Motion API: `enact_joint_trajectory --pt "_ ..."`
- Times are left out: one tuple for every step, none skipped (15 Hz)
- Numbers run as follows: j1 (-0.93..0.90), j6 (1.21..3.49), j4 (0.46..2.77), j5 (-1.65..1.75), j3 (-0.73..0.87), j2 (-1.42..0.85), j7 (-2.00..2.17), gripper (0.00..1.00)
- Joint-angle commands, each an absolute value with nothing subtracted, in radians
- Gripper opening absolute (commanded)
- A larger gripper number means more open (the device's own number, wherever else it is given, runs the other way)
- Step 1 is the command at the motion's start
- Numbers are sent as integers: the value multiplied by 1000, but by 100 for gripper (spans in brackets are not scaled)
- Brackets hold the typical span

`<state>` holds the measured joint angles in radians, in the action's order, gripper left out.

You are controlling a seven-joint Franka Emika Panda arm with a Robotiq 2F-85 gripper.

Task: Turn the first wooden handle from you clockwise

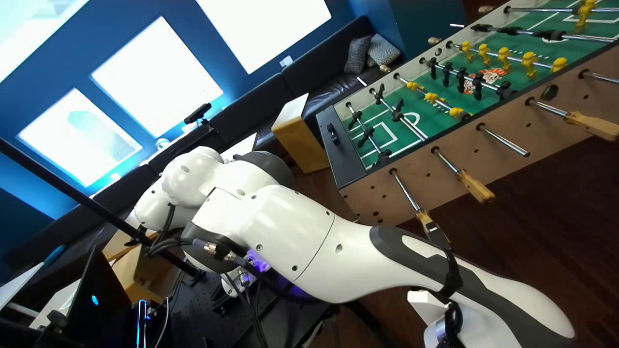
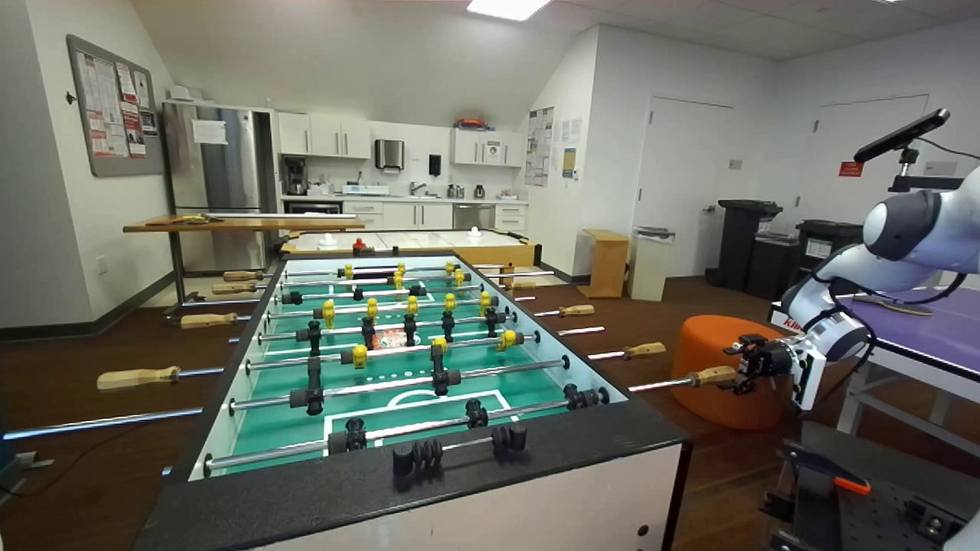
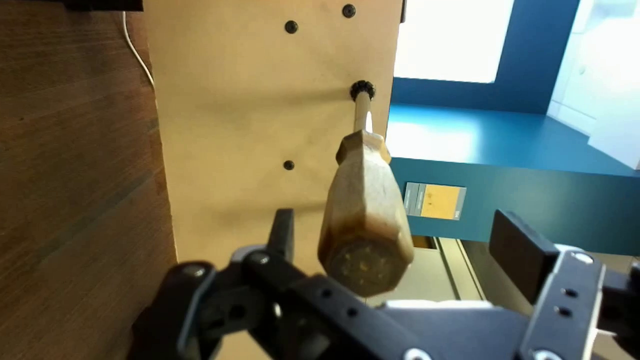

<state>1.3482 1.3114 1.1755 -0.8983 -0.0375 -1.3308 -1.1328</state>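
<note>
Table (image 2: 593, 450): foosball, its black end edge foremost in an exterior view.
Wooden handle (image 3: 367, 200): past the long side edge, on the rod (image 3: 363, 109) nearest that end's corner.
Claw (image 3: 397, 235): I read spread; handle between the fingers (image 3: 283, 232), gap each side in wrist view.
Second handle (image 2: 645, 350): farther along that edge, apart from my claw.

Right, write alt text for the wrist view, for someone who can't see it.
A faceted wooden foosball handle points toward the camera, between the fingertips of the open Robotiq gripper, with gaps on both sides. Its rod enters the tan foosball table side panel. Brown wood floor shows left; a blue wall and bright window, right.
</note>
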Motion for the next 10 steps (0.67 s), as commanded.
enact_joint_trajectory --pt "1337 1271 1105 -908 -44 -1373 -1114 100" --pt "1332 1272 1102 -906 -45 -1376 -1114 100" --pt "1329 1272 1097 -905 -45 -1379 -1115 100" --pt "1325 1273 1095 -905 -45 -1381 -1114 100" --pt "1321 1273 1091 -904 -45 -1384 -1114 100" --pt "1318 1272 1089 -904 -44 -1387 -1114 100" --pt "1316 1272 1086 -903 -44 -1389 -1114 100" --pt "1314 1272 1084 -903 -44 -1391 -1115 75" --pt "1312 1273 1085 -903 -44 -1391 -1116 72" --pt "1311 1274 1085 -904 -43 -1391 -1115 66"
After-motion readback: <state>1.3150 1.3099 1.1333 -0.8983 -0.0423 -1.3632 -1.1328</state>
